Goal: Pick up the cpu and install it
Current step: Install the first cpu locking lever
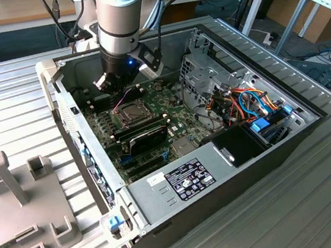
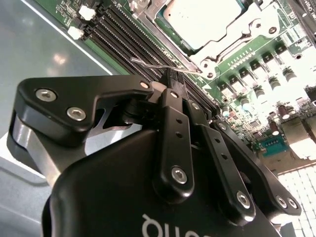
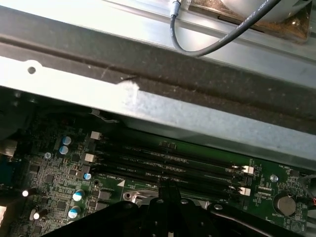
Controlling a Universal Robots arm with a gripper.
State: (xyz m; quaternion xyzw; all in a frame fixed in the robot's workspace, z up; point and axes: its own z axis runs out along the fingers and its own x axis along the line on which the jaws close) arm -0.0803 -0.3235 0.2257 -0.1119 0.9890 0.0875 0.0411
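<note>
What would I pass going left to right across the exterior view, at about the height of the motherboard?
Grey fixture block on the slatted table → case side wall → green motherboard with the cpu in its socket, gripper just above → metal drive cage → orange and blue cables.

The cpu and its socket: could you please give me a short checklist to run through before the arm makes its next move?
1. The cpu lies in the socket, its silvery top showing inside the metal frame: ok.
2. The gripper carries no chip, and its jaws are shut: ok.
3. The thin socket lever is latched down: no. It runs just past the gripper's tips.
4. The gripper is touching the lever: cannot tell.
5. The gripper is over the memory slots beside the socket, not over the cpu: ok.
</note>
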